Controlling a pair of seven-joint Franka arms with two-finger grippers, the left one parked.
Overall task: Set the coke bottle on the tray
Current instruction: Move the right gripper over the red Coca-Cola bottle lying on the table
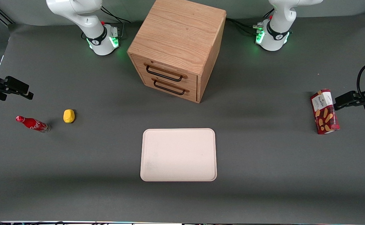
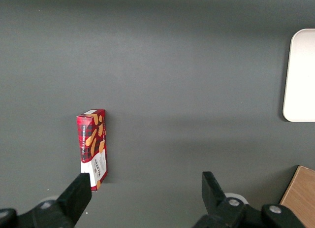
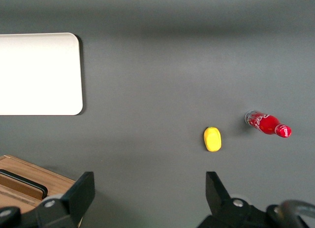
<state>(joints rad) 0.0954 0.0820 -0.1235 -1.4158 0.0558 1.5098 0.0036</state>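
Note:
The coke bottle [image 1: 32, 123] lies on its side on the grey table at the working arm's end, its red cap pointing toward the table's end. It also shows in the right wrist view [image 3: 268, 124]. The cream-pink tray [image 1: 178, 154] lies empty at mid-table, nearer the front camera than the cabinet; the right wrist view [image 3: 39, 73] shows part of it. My right gripper [image 1: 15, 90] hangs well above the table near the bottle, apart from it. In the right wrist view the gripper [image 3: 149, 191] is open and holds nothing.
A yellow lemon-like lump [image 1: 69, 116] sits beside the bottle, toward the tray. A wooden two-drawer cabinet [image 1: 177, 47] stands farther back at mid-table. A red snack box [image 1: 324, 111] lies toward the parked arm's end.

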